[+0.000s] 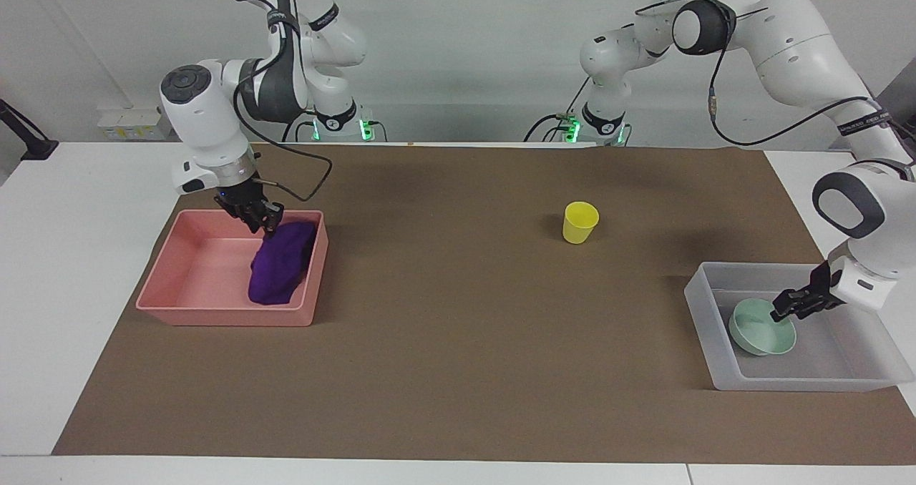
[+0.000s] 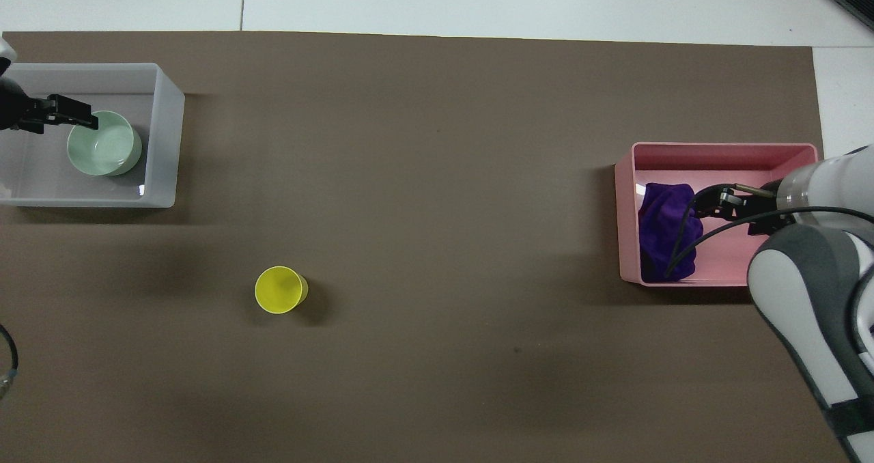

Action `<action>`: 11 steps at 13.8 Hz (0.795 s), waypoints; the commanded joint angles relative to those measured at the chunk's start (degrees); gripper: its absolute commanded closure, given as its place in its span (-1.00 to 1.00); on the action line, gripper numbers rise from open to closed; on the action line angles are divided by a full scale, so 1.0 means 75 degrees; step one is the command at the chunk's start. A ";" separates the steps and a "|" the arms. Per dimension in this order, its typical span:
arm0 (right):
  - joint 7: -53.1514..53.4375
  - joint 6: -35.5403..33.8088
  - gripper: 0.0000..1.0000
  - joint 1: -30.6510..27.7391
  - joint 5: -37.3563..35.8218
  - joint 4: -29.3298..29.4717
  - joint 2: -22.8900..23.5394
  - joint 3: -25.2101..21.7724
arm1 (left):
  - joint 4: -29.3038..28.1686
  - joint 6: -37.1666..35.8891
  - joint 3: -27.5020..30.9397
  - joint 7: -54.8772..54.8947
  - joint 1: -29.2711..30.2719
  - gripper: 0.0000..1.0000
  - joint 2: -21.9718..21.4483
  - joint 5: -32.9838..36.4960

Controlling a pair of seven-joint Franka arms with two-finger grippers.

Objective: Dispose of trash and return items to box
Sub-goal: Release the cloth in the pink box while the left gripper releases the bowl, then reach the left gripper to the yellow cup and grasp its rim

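Lying crumpled: deep-purple cloth wad [image 1: 280,261] in pink tray [image 1: 187,292].

From my station I see a brown mat [image 1: 458,370] covering most of the white table [image 1: 79,313], whose bare top shows at both ends and along the edge farthest from the robots. On the mat, toward the right arm's end, sits a pink rectangular tray [image 1: 189,306] with low walls. A white wall outlet strip [image 1: 125,121] is mounted on the wall by that end, and a black clamp [image 1: 25,138] grips the table's corner there.
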 commanded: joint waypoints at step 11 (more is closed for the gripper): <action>-0.0107 -0.3900 -1.00 0.0478 -0.0081 0.4124 0.0888 0.0166 | -0.6863 0.0812 0.0084 -0.1583 -0.2829 -1.00 -0.5087 -0.0149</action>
